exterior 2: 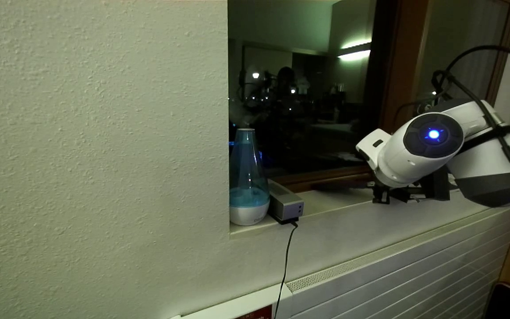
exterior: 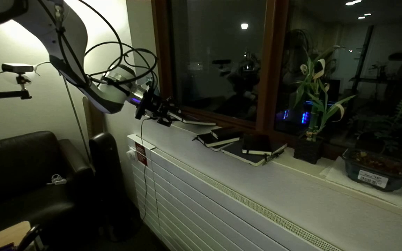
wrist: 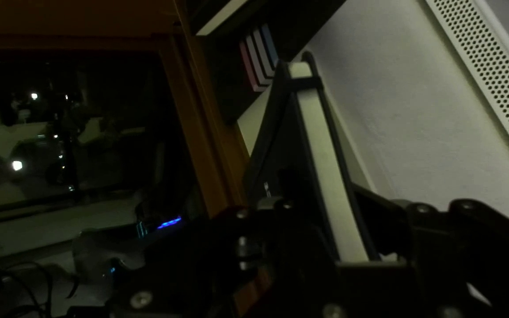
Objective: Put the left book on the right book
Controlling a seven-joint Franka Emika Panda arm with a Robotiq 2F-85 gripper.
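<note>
In the wrist view my gripper [wrist: 325, 201] is closing on a dark book [wrist: 328, 168] with a cream page edge, an elastic band and a small white mark on its cover. In an exterior view the left book [exterior: 197, 121], thin with a greyish sheen and pale edges, reaches out from the gripper [exterior: 170, 113] along the sill. I cannot tell whether these are the same book. Farther right, a pair of black books [exterior: 209, 140] overlaps and another black book [exterior: 257, 144] lies beyond. Which of them is the right book cannot be told.
A larger grey notebook [exterior: 241, 153] lies under the farthest black book, with a pen [exterior: 274, 157] beside it. Two potted plants [exterior: 307, 150] stand at the right. A blue humidifier [exterior 2: 248, 199] and a silver box [exterior 2: 287, 206] fill the sill's corner. The window frame [exterior: 272, 69] borders the sill.
</note>
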